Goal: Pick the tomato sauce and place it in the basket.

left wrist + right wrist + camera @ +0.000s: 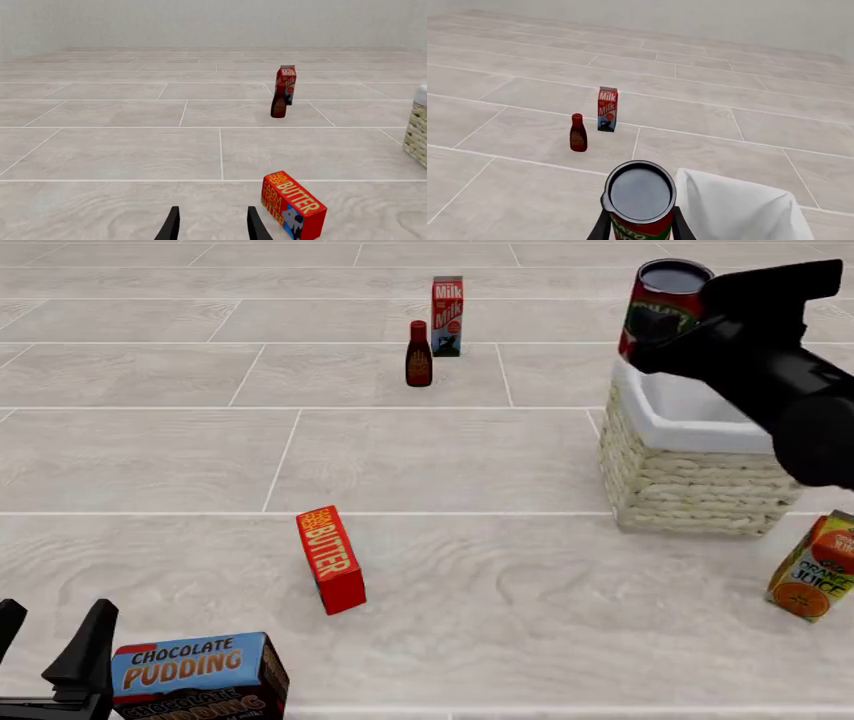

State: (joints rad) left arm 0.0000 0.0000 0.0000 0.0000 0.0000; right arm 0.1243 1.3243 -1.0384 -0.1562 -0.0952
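Observation:
The tomato sauce (662, 306) is a small can with a dark metal top and a red and green label. It hangs in the air above the far left rim of the basket (694, 465), a pale wicker basket with white lining. My right gripper (654, 340) is shut on the can's sides. In the right wrist view the tomato sauce (639, 200) sits between the fingers of the right gripper (639, 227), beside the basket's white cloth (737, 210). My left gripper (51, 640) stands open at the near left, holding nothing; the left gripper (212, 225) also shows open in its wrist view.
A red butter box (331, 558) stands mid-table. A chocolate pudding box (200, 675) lies beside the left gripper. A dark-brown bottle with red cap (419, 354) and a milk carton (447, 316) stand at the far middle. An orange juice carton (817, 568) leans at the right.

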